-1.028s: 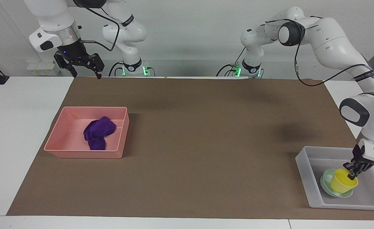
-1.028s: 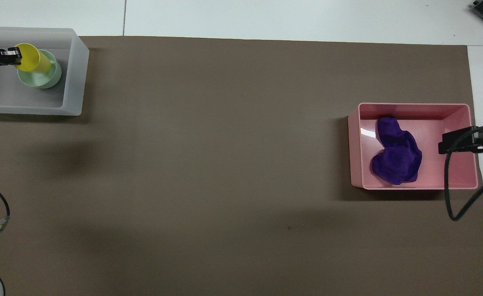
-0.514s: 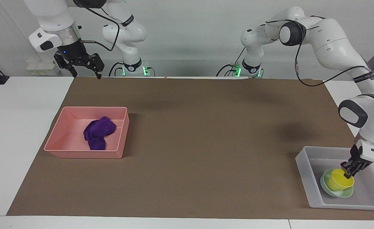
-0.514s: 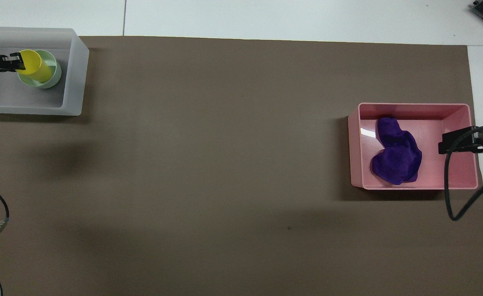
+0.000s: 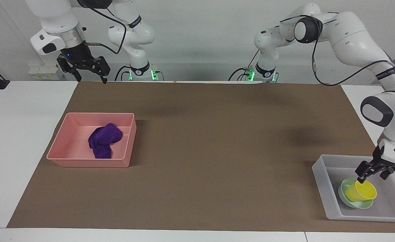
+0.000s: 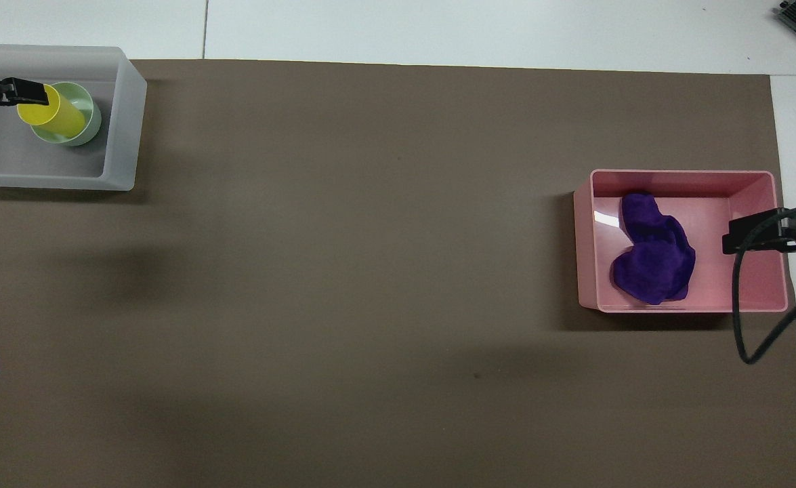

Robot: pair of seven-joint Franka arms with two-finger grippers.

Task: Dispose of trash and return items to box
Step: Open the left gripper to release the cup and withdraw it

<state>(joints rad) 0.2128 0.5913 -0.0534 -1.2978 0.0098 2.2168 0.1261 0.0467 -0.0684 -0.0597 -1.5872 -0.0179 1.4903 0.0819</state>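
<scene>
While spread apart just above the tilted, smooth yellow cup (image 5: 362, 191), left gripper (image 5: 373, 173) fingers grip nothing; cup nested in round mint bowl (image 5: 345, 198) inside translucent box (image 5: 321, 176). From overhead, right gripper (image 6: 743, 234) fingers splayed over pink bin (image 6: 682, 177), beside bunchy purple cloth (image 6: 652, 254).

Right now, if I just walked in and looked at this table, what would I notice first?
Probably the purple cloth wad, bunched up inside the pink bin toward the right arm's end of the table. Next, the bright yellow cup, leaning in the mint-green bowl inside the whitish tray at the left arm's end. The left gripper hangs just over the cup with open fingers, not holding it.
</scene>
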